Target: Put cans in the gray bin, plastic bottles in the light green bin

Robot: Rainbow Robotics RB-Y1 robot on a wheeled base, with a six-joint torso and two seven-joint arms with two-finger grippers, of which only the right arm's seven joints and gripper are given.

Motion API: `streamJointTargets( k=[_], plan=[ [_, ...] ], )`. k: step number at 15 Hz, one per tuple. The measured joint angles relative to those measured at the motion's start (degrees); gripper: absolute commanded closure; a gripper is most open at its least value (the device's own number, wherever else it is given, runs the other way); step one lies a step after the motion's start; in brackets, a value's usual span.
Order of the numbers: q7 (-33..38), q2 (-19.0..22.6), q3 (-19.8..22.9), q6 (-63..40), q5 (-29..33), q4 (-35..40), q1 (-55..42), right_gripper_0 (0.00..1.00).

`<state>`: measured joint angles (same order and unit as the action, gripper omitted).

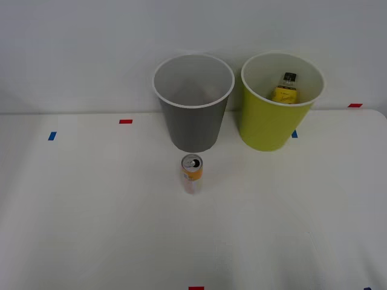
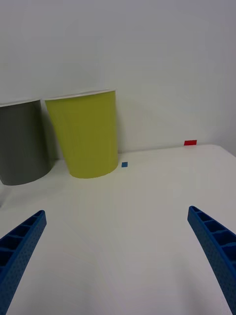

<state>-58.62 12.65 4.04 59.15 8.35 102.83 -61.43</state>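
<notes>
A slim can [image 1: 191, 173] with an orange-yellow band and silver top stands upright on the white table, just in front of the gray bin [image 1: 193, 118]. To the right of that bin stands the light green bin [image 1: 273, 124], and a yellow-labelled plastic bottle [image 1: 285, 89] with a black cap lies inside it. In the right wrist view my gripper [image 2: 118, 256] is open, its blue ribbed fingers [image 2: 22, 243] wide apart with nothing between them, low over the table and facing the light green bin [image 2: 86, 133] and the gray bin [image 2: 22, 145].
Small red [image 1: 125, 121] and blue [image 1: 52, 136] tape marks dot the white table [image 1: 91, 229]. A white wall rises right behind both bins. The table's right edge runs near a red mark [image 1: 355, 105].
</notes>
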Motion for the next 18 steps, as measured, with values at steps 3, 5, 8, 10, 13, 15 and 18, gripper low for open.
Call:
streamJointTargets(
  k=[3,5,8,10,13,15,18],
  plan=[
    [0.00,0.00,0.00,0.00,0.00,0.00,0.00,0.00],
    [0.00,0.00,0.00,0.00,0.00,0.00,0.00,0.00],
    [0.00,0.00,0.00,0.00,0.00,0.00,0.00,0.00],
    [0.00,0.00,0.00,0.00,0.00,0.00,0.00,0.00],
    [0.00,0.00,0.00,0.00,0.00,0.00,0.00,0.00],
    [0.00,0.00,0.00,0.00,0.00,0.00,0.00,0.00],
    [0.00,0.00,0.00,0.00,0.00,0.00,0.00,0.00]
  ],
)
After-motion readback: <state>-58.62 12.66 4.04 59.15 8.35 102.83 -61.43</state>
